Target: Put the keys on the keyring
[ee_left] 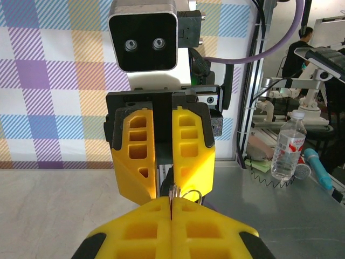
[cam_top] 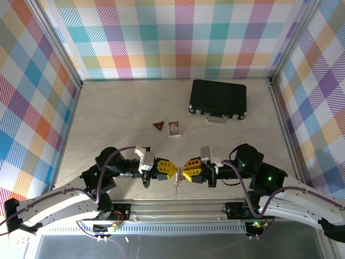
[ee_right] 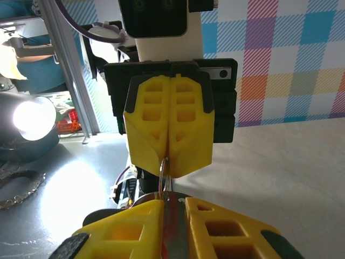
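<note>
Shows left jaws clamped on silver-grey oval metal keyring (ee_right: 165,174), tip to tip with right jaws slightly apart and empty; ring edge-on between.

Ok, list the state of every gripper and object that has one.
left gripper: shut on the keyring
right gripper: empty, jaws slightly apart
keyring: held off the table, between both grippers' tips
key: not held in the right gripper
black case: closed, lying flat
</note>
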You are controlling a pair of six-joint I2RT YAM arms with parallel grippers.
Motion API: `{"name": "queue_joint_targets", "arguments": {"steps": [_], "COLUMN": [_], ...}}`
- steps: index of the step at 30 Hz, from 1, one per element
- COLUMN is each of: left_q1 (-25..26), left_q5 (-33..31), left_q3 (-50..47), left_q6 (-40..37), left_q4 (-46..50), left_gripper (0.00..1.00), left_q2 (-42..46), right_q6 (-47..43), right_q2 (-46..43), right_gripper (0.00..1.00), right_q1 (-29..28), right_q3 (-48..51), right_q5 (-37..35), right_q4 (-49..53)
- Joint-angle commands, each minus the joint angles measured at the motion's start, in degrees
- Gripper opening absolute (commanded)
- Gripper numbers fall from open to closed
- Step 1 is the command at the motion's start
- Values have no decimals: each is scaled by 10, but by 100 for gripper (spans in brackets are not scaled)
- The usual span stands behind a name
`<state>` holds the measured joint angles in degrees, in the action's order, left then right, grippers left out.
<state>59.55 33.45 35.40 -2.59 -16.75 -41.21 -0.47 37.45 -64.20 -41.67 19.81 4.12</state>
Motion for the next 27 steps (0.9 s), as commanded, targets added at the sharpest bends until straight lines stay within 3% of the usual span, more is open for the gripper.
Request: {"name": "queue_joint_targets", "arguments": {"steps": [1,27], "left_q1": [0,0], "left_q5": [6,1], "left_q3": [13,9], "left_q6": [-2,-2], "left_q4": [-25,-23], "left_gripper": [0,0], "left_q2": [-6,-2], "right_q6": [-8,-6], "right_q2": [1,-21], "right_gripper": [19,27], "right_q1": [-2,-3], "right_q3": [-3,6], "right_q5": [27,12], "right_q4": [-32,-28]}}
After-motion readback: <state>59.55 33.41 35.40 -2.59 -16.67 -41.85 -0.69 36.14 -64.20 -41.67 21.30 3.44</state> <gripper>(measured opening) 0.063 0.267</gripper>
